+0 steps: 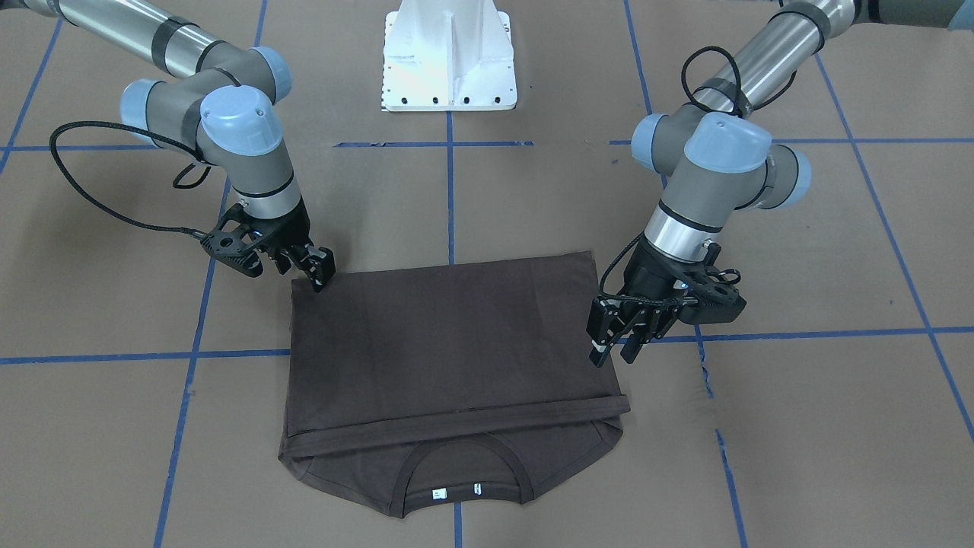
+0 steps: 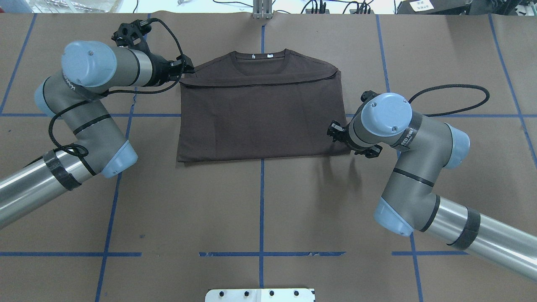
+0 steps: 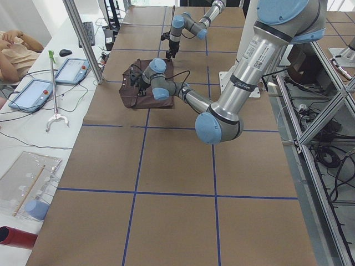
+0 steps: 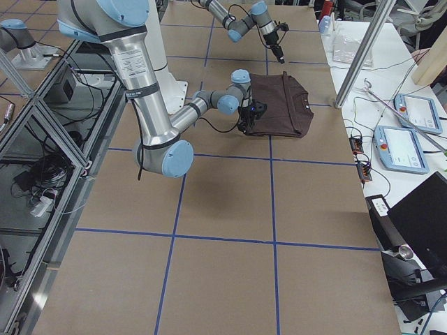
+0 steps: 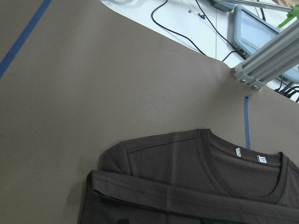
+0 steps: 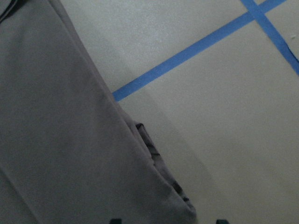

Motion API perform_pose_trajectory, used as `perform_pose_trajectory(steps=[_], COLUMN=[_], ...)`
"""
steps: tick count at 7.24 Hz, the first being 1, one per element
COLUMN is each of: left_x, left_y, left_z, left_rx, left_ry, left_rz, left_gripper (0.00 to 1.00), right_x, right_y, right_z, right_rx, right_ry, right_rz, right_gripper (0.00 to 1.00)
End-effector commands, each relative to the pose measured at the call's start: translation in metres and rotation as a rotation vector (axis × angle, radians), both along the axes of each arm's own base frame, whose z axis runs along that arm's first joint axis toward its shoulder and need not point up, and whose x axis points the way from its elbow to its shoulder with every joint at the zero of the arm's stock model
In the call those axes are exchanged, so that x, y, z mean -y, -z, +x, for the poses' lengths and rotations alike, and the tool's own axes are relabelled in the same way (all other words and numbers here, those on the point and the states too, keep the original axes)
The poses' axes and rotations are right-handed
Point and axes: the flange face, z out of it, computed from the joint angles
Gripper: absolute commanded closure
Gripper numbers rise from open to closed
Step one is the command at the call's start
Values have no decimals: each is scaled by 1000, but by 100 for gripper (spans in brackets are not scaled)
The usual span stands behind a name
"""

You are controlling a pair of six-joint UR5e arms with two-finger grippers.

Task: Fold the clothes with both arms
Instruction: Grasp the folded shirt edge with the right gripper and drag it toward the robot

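The dark brown T-shirt (image 1: 449, 342) lies flat on the brown table, its lower half folded up to the shoulders. Its collar and white tags (image 2: 260, 55) point away from the robot. My left gripper (image 1: 615, 348) hovers open and empty above the shirt's edge near the folded-over hem; it also shows in the overhead view (image 2: 187, 67). The left wrist view looks down on the collar (image 5: 247, 163). My right gripper (image 1: 318, 274) is open, low at the shirt's near corner (image 6: 180, 205). The corner lies between its fingertips, not gripped.
The white pedestal base (image 1: 449, 61) stands at the robot's side of the table. Blue tape lines (image 1: 450, 198) cross the brown surface. An aluminium post (image 5: 266, 65) and tablets (image 4: 401, 146) stand beyond the far table edge, where a person (image 3: 16, 50) sits.
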Motion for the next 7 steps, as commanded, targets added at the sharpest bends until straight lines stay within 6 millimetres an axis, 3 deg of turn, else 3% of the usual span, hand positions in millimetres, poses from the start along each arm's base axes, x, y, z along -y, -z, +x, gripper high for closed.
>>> perform_pose_trajectory(steps=[1, 2, 3, 4, 6, 7], left_x=[0, 0, 0, 0, 0, -1], left_y=[-2, 1, -1, 0, 2, 4], left_z=[0, 1, 0, 0, 0, -1], left_rx=[1, -3, 0, 0, -2, -6], left_ry=[1, 1, 2, 2, 3, 5], left_rz=[-4, -4, -7, -7, -6, -4], left_gripper=[40, 40, 40, 40, 40, 40], right_x=[5, 8, 8, 6, 3, -9], right_y=[-6, -11, -15, -8, -7, 7], right_z=[-4, -7, -10, -9, -11, -7], right_rx=[-25, -36, -39, -22, -19, 12], right_ry=[-15, -15, -20, -11, -5, 3], right_rz=[13, 4, -7, -6, -8, 0], right_gripper=[26, 30, 55, 100, 100, 100])
